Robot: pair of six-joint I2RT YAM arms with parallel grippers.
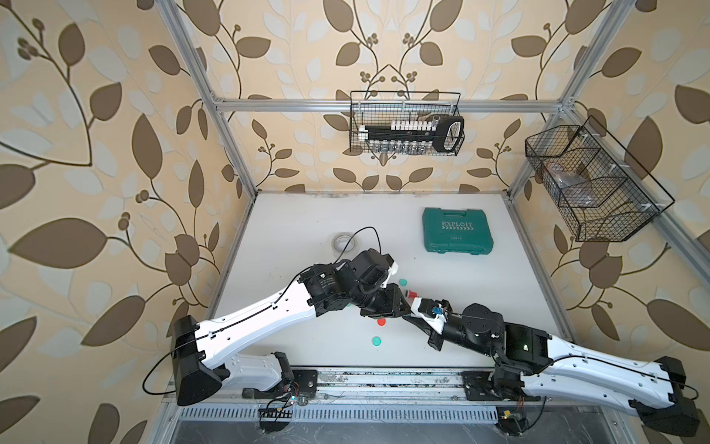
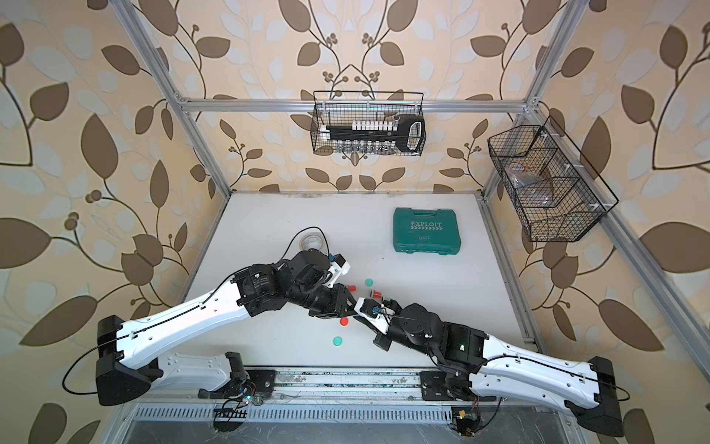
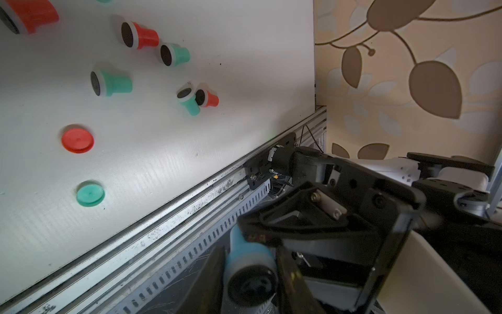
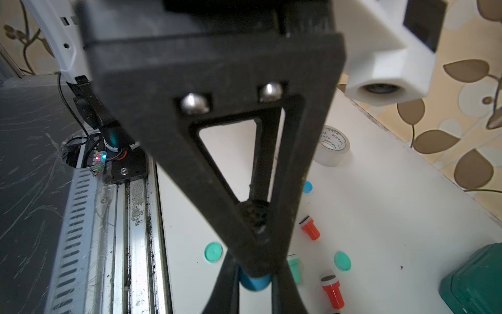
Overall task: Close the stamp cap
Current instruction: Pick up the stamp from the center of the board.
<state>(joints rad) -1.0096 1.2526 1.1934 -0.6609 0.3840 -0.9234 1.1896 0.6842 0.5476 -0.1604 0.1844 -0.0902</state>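
A blue stamp (image 3: 251, 261) with a white rim and a bare black face hangs in the air between my two arms near the table's middle. My left gripper (image 3: 250, 254) has its fingers pressed on both sides of the stamp's wide end. My right gripper (image 4: 254, 280) is shut on the narrow blue handle (image 4: 255, 282). In both top views the two grippers (image 1: 403, 307) (image 1: 414, 307) meet tip to tip and hide the stamp. A blue cap (image 4: 307, 187) lies flat on the table beyond the left gripper's fingers (image 4: 260, 244).
Several red and green stamps (image 3: 141, 35) (image 3: 112, 83) lie uncapped on the white table. A red cap (image 1: 381, 321) and a green cap (image 1: 376, 340) lie towards the front rail. A tape roll (image 1: 344, 242) and a green tool case (image 1: 457, 230) sit farther back.
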